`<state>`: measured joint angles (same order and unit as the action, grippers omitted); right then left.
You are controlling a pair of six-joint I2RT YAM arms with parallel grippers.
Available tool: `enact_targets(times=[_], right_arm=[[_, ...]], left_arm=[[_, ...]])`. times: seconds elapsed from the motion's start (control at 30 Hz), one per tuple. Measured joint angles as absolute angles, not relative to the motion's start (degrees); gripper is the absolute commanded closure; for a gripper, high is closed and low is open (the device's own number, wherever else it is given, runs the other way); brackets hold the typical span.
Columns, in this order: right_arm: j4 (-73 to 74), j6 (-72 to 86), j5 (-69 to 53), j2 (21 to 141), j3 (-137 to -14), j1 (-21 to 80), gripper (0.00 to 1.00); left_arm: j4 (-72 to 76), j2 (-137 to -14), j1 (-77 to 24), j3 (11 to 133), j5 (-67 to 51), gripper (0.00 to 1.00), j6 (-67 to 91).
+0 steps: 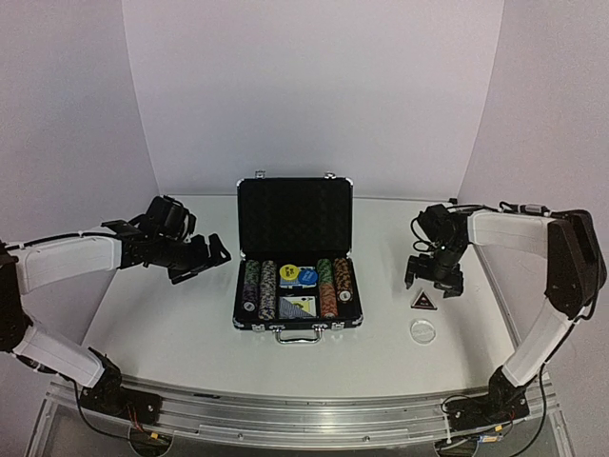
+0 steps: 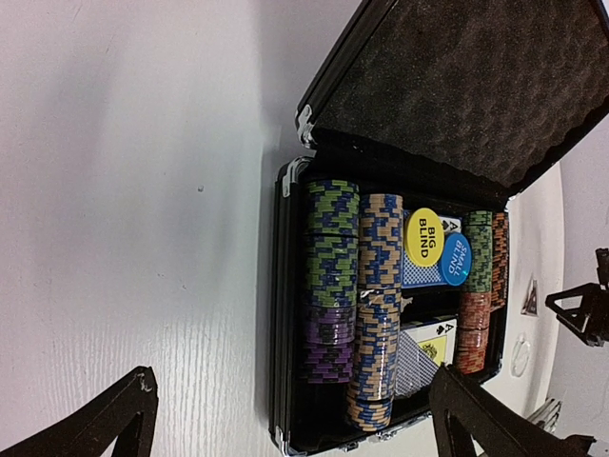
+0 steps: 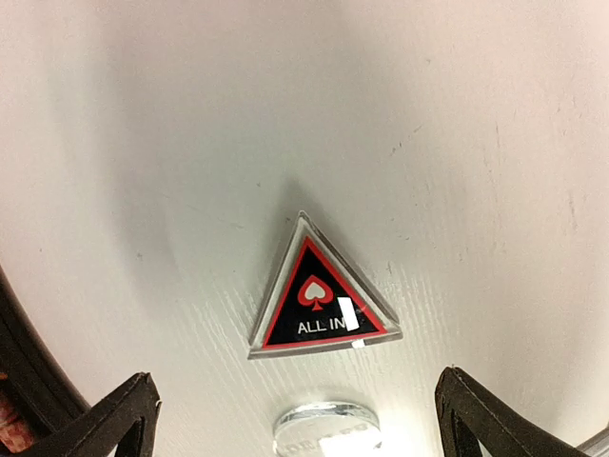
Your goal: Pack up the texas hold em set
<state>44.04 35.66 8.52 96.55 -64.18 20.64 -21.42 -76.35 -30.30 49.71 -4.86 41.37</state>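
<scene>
Black briefcase with silver edges (image 1: 297,327) lies open mid-table, striped poker chips (image 1: 267,286) inside. We see our right claw (image 1: 435,284) spread wide, holding nothing, above the dark triangular button (image 3: 319,300) right of the case. Our left claw (image 1: 204,263), left of the case, gapes empty too.

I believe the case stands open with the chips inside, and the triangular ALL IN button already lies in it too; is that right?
Not quite: the button lies outside, on the table beside the open case, as the top and right wrist views show; the chips are inside.
</scene>
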Motion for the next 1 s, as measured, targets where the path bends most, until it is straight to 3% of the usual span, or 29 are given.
enact_targets(times=[0.33, 1.0], right_arm=[[42.83, 50.51, 10.9, 100.1, -63.94, 20.64, 0.02], [39.54, 53.07, 9.54, 105.77, -63.61, 19.15, 0.16]], left_arm=[[-19.4, -80.12, -30.3, 49.89, -7.05, 0.0, 40.2], [-18.98, -82.32, -30.3, 50.63, -8.93, 0.0, 39.0]])
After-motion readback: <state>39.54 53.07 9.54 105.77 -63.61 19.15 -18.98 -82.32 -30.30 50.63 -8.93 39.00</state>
